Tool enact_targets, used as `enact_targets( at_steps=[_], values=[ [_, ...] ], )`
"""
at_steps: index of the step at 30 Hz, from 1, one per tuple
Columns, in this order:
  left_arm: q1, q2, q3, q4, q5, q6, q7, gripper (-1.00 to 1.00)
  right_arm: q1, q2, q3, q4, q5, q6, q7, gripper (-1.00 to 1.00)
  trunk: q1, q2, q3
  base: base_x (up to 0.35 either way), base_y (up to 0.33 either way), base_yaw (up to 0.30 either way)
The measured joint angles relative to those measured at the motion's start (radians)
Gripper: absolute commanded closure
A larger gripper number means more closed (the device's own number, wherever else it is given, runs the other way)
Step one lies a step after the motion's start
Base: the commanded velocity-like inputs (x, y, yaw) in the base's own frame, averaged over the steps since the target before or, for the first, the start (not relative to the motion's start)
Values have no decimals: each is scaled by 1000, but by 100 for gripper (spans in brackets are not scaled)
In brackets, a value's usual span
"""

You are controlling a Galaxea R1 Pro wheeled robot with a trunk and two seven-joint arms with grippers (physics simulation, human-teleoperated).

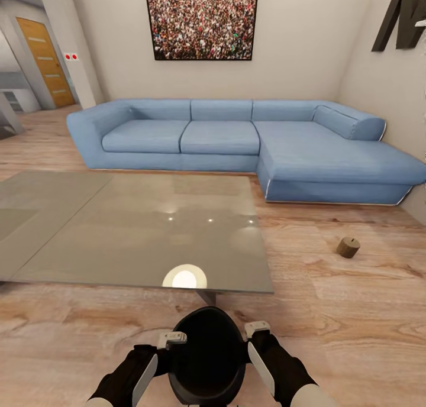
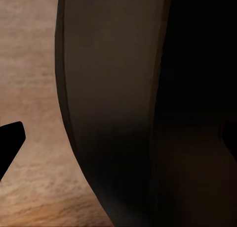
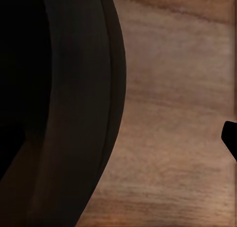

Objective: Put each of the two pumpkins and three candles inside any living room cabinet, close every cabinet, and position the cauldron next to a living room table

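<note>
At six o'clock, nearest the camera, a smooth black rounded cauldron (image 1: 208, 351) sits between both arms above the wood-grain floor (image 1: 355, 312). The left fingers (image 1: 172, 339) and right fingers (image 1: 257, 329) press against its opposite sides; whether either pair is apart or together cannot be told. Just beyond, at eleven o'clock, spreads a flat grey glass tabletop (image 1: 118, 229) with glossy reflections. At two o'clock a small brown cylinder (image 1: 348, 247) stands on the floor. Farthest back, a blue fabric corner sofa (image 1: 236, 138) lines the white wall (image 1: 296, 40).
</note>
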Motion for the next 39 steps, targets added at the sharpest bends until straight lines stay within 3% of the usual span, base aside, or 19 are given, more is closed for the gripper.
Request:
enact_targets(
  at_steps=[28, 39],
  values=[
    [0, 2, 0, 0, 0, 3, -2, -100, 0, 0, -2, 0, 0, 0, 1, -100, -13, 7, 108, 0, 0, 0],
    [0, 2, 0, 0, 1, 3, -2, -100, 0, 0, -2, 0, 0, 0, 1, -100, -12, 7, 108, -13, 0, 0]
  ],
)
